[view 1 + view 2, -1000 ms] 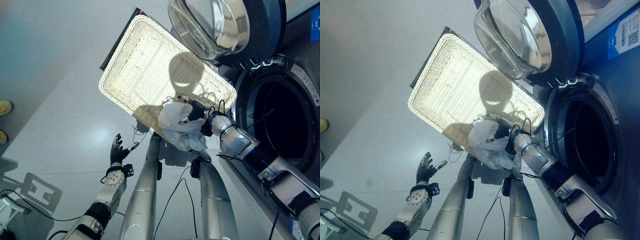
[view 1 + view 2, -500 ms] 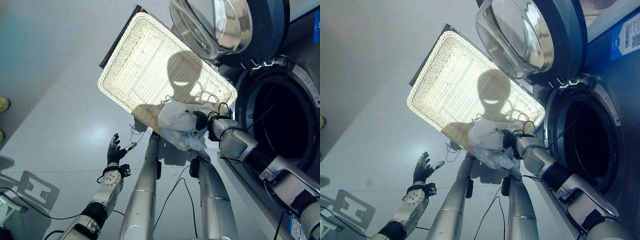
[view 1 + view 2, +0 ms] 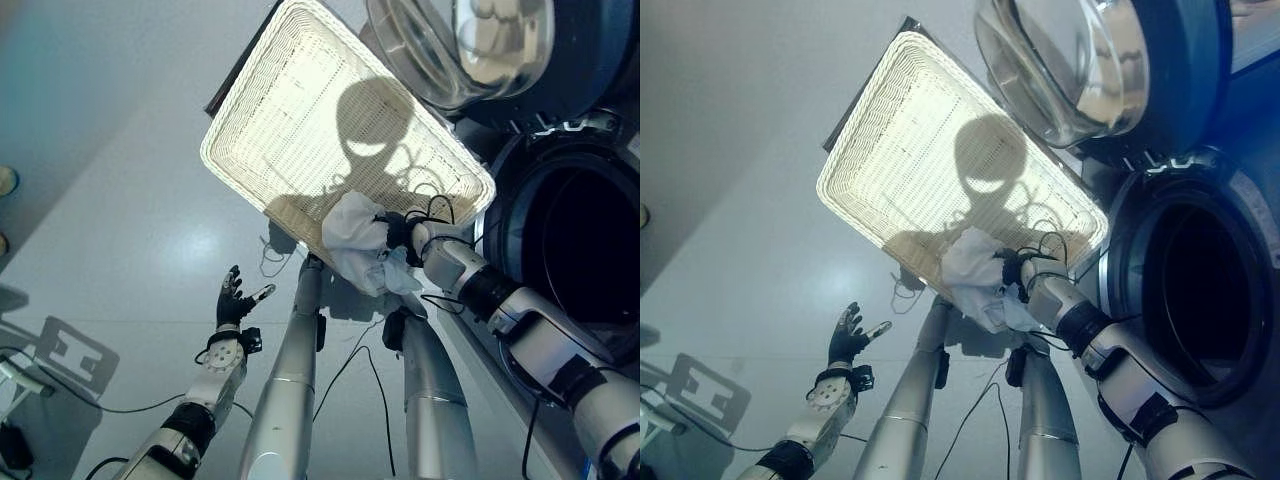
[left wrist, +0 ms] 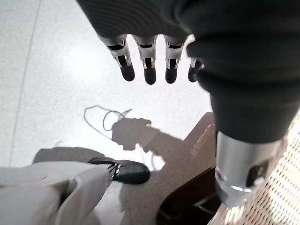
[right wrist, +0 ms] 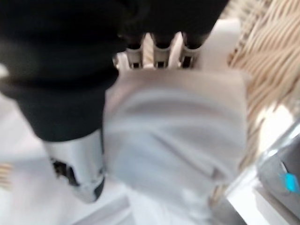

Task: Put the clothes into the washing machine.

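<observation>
A crumpled white cloth (image 3: 360,238) hangs over the near rim of the white wicker basket (image 3: 214,160), beside the washing machine. My right hand (image 3: 402,232) is shut on it; in the right wrist view the fingers (image 5: 157,55) curl into the bunched cloth (image 5: 178,140). The washing machine's drum opening (image 3: 590,250) gapes dark to the right of the hand, and its round glass door (image 3: 480,50) is swung open above the basket. My left hand (image 3: 233,304) is held open over the floor at the lower left, fingers (image 4: 150,70) straight and holding nothing.
The basket's inside (image 3: 940,140) is bare apart from the cloth at its rim. It rests on a dark base (image 4: 197,197). A person's shoe (image 3: 6,180) shows at the far left edge, on the grey floor (image 3: 120,250).
The camera has shifted, so the whole scene sits differently. My right hand has gathered the white cloth into a tighter bundle at the basket's rim. The left hand stays as it was.
</observation>
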